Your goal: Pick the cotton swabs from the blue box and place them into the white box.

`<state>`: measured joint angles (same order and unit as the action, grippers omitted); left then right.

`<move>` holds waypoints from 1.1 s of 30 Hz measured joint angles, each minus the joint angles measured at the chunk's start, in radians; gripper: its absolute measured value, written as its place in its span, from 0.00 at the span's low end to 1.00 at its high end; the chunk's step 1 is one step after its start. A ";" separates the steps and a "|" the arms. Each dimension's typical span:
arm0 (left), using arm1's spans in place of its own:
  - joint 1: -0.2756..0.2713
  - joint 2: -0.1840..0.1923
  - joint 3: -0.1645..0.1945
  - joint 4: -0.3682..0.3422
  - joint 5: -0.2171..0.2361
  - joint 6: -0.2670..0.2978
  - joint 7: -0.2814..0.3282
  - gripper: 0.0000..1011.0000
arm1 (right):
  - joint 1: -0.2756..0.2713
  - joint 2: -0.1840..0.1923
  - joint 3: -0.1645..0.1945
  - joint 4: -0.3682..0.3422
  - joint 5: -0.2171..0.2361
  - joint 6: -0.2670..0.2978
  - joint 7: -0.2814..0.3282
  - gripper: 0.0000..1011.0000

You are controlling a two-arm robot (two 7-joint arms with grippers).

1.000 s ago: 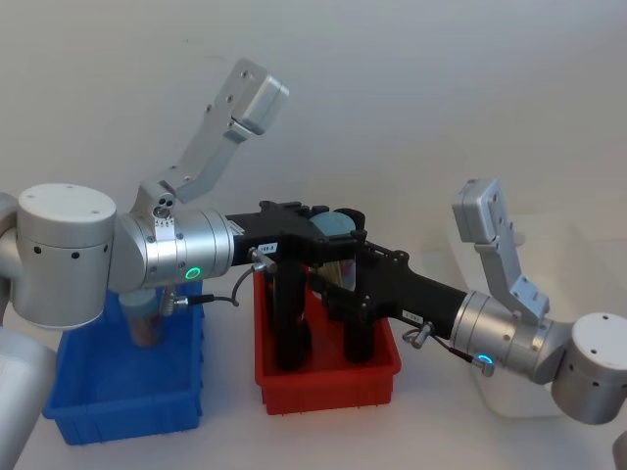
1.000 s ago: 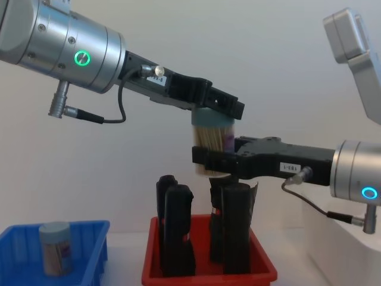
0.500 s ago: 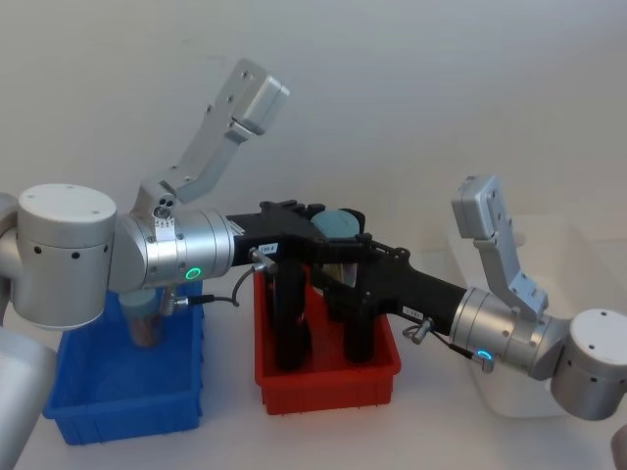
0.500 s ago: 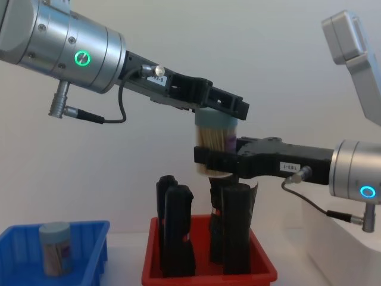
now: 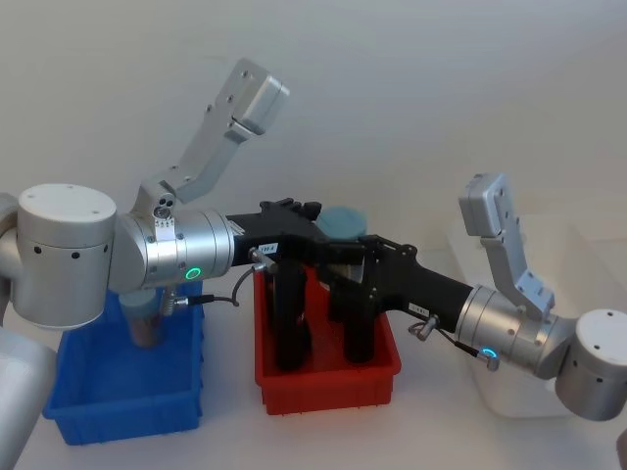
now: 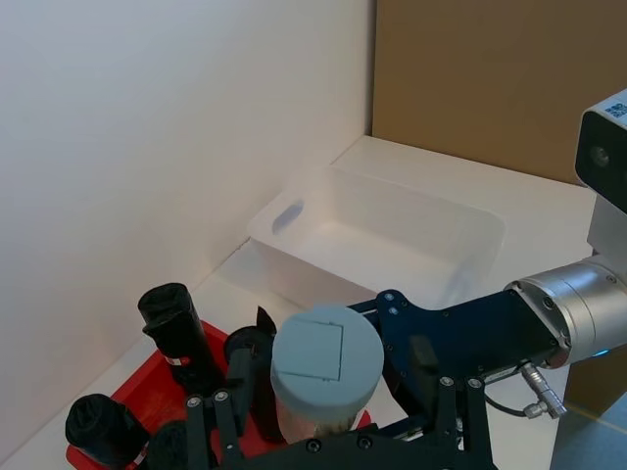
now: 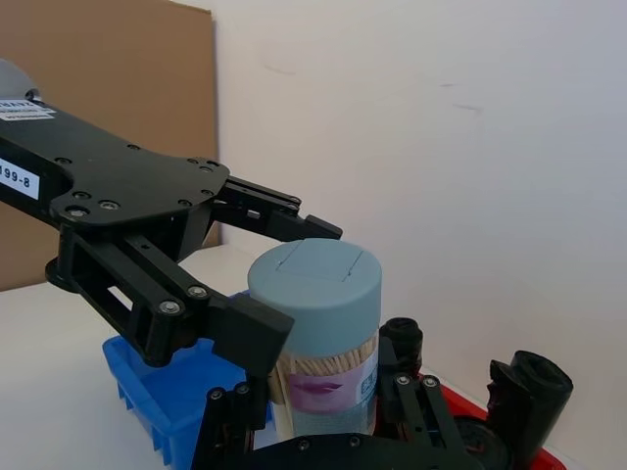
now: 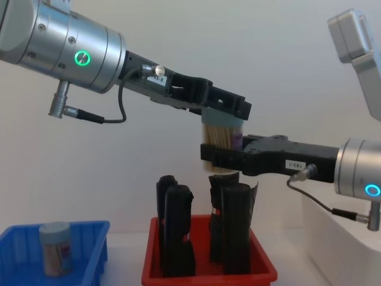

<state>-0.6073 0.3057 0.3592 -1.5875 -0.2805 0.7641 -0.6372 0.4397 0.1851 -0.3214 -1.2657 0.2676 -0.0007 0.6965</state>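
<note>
Being gripped in mid-air above the red tray (image 8: 262, 275), a tub of cotton swabs (image 8: 222, 136) is being held upright. It is showing as a clear cylinder packed with thin tan stems, with a printed label on its side and a pale blue-grey round cap (image 7: 313, 279) on top. Its lower part is being clamped by the right gripper (image 8: 221, 164), which is reaching in from the robot's right. The left gripper (image 8: 225, 110) is being held at cap level with its fingers spread wider than the cap, and a gap is showing on either side in the left wrist view.

A second tub (image 8: 56, 248) is being carried upright in the blue box (image 8: 98, 253), at the robot's left. The white box (image 6: 313, 279) is lying at the robot's right, just beside the red tray. Several black rolls (image 8: 178, 232) are being held upright in that tray, directly under the gripped tub.

All three containers are being borne by a plain white surface (image 5: 323, 436). A bare white wall (image 8: 280, 53) is rising behind them, and a brown board (image 6: 490, 78) is standing beyond the white box.
</note>
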 joint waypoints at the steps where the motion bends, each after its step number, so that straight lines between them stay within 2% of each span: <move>1: 0.000 0.000 0.000 0.000 0.000 0.000 0.000 0.99 | -0.002 0.002 0.001 -0.003 0.001 0.000 -0.003 0.62; 8: 0.000 0.000 0.000 0.000 0.000 0.000 0.000 0.99 | -0.026 0.021 0.011 -0.033 0.008 0.002 -0.049 0.62; 14: 0.000 0.000 0.000 0.000 0.000 0.000 0.000 0.99 | -0.059 0.046 0.026 -0.074 0.016 0.006 -0.113 0.62; 33: 0.000 0.000 0.000 0.000 0.000 0.000 0.000 0.99 | -0.193 0.146 0.089 -0.229 0.029 0.030 -0.371 0.62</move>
<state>-0.6074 0.3057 0.3592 -1.5875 -0.2804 0.7640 -0.6370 0.2469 0.3309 -0.2322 -1.4950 0.2963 0.0296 0.3260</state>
